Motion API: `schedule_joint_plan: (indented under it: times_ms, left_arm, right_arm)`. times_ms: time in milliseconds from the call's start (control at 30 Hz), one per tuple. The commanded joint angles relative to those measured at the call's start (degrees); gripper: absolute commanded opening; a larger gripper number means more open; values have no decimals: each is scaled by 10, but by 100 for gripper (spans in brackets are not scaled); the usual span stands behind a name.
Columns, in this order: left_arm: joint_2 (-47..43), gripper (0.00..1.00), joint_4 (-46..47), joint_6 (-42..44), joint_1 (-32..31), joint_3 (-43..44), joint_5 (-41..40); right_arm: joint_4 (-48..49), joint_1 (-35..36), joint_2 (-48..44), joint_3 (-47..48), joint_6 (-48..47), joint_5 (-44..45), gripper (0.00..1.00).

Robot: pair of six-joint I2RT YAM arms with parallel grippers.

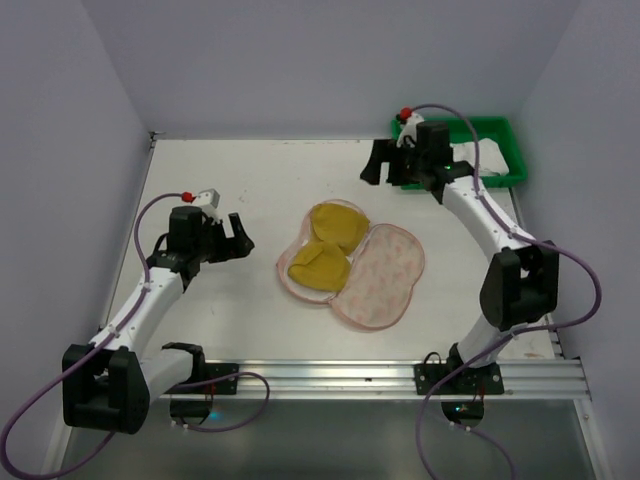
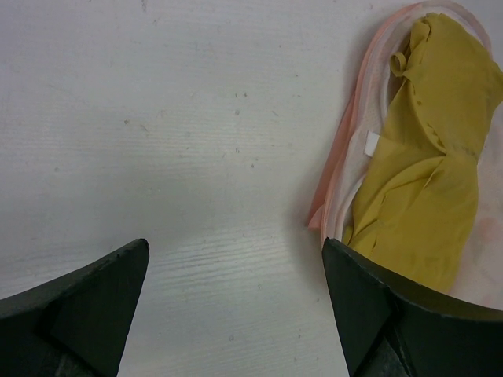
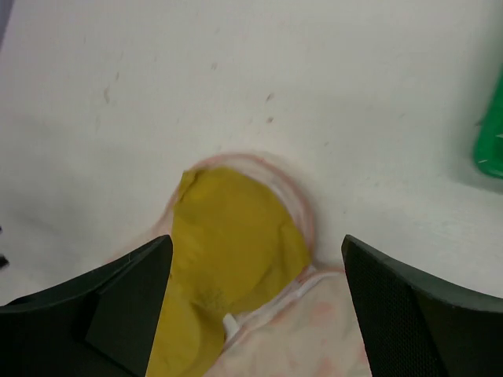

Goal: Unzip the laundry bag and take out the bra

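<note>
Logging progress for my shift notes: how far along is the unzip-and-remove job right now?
Done: the laundry bag is unzipped and lies spread open in two lobes. In hand: nothing; the left gripper and right gripper are both open and empty, apart from the bag. Left: the yellow bra lies inside one lobe and has to be grasped and lifted out.

The laundry bag (image 1: 385,275) lies opened flat at the middle of the desk (image 1: 230,180), its 2 halves side by side, with the bra (image 1: 325,250) in the left half. The left end effector (image 1: 240,238) is to the bag's left, apart from it. The right end effector (image 1: 385,168) is behind the bag toward the right, just beside the tray (image 1: 500,135) in the far right corner.
</note>
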Motion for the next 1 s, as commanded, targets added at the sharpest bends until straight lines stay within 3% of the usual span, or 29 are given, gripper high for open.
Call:
schedule_joint_plan:
  times_ms: [0,300,667,833,967]
  left_arm:
    - [-4,95,-10,26,4,12,16]
    - [3,95,24,24,4,-14,28]
    - [16,95,29,24,4,-9,21]
    - [20,95,28,26,4,-6,17]
    - [19,95,26,28,4,-5,13]
  right_arm:
    - [-35,44,18,-32,-94,-33,89]
    - [-46,132,119,-13,-98,24,84]
    - [-22,221,67,-180,168,164,84]
    - [-76,293,60,-159,243,155,85]
    - [-109,303,43,-113,222,132,85]
